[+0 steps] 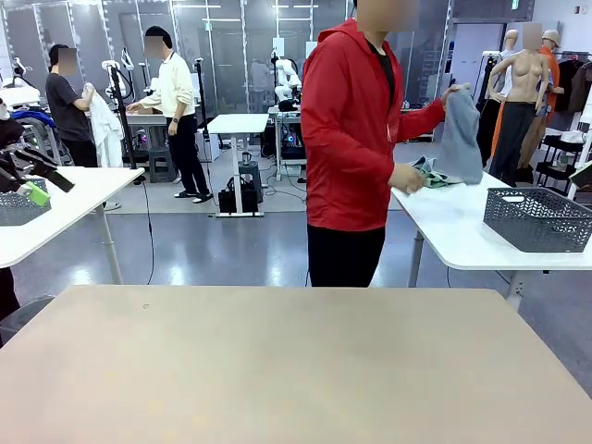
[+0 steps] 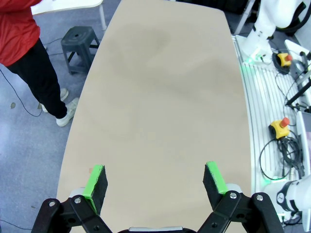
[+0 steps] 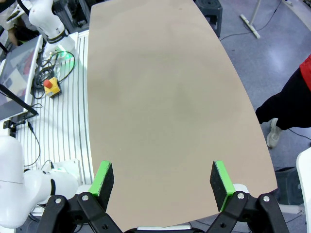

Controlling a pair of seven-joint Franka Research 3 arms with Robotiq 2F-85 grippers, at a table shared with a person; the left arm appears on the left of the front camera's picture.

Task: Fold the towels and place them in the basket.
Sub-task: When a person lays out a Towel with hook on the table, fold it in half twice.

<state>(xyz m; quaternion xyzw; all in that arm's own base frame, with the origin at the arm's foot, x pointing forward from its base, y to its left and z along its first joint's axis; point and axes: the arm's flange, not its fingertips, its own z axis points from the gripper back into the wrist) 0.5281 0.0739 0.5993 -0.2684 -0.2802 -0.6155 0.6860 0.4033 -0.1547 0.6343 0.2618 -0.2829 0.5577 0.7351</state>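
- The left gripper [image 2: 154,187] and right gripper [image 3: 163,184] hung wide open over the beige table [image 1: 296,370], grasping nothing.
- At the front view's upper right, a person held up the blue-grey towel [image 1: 460,139].
- The basket [image 1: 536,220] sat at right on a white side table [image 1: 444,227].
- By my judgement, folding had not begun.

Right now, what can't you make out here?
- Basket, front view: right end cut off by the picture edge; inside mostly hidden by its near mesh wall.
- Grey towel, front view: hangs bunched from the person's raised hand; corner loop too small to find.
- Second cloth, front view: crumpled, partly behind the grey towel and the other hand; colour unclear.
- Person, wrist views: mostly cut off by the frame edges.
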